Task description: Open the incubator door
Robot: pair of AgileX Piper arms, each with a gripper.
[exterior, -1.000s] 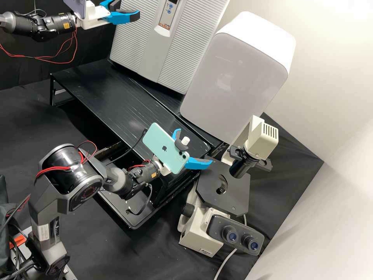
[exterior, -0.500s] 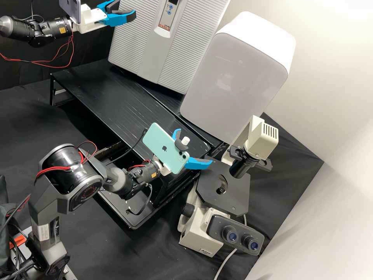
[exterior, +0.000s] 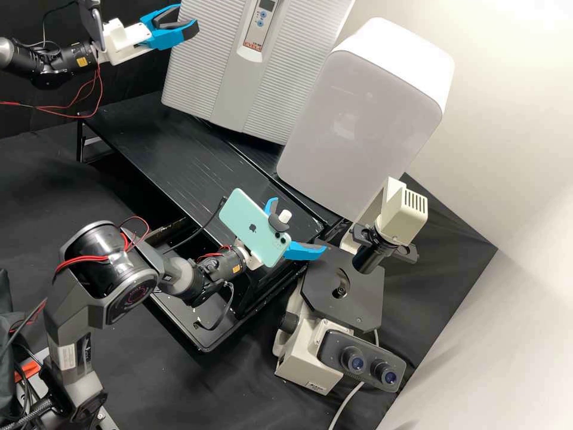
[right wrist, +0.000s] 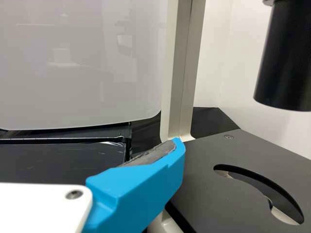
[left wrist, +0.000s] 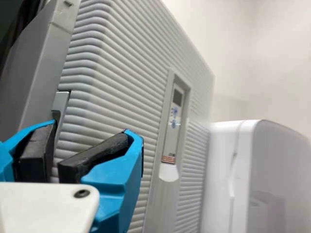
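A tall white cabinet with rounded corners and a glossy, pale grey front (exterior: 358,125) stands at the right-hand end of a raised black platform (exterior: 179,149). Just beyond that end, on black cloth (exterior: 441,292), stands a cream microscope (exterior: 301,367) with a flat black stage (exterior: 322,286), twin black eyepieces (exterior: 352,360) and a slotted cream lamp housing (exterior: 403,209). A pale cable (exterior: 345,403) lies beside its base.

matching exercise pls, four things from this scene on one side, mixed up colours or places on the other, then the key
1. ribbed cabinet
2. mint phone
3. left gripper
4. microscope

A. cream body, two eyepieces
B. mounted on the right arm
C. grey, control panel on its front
D. jaws apart, near the edge of a ribbed front

Pairs: 1-C, 2-B, 3-D, 4-A
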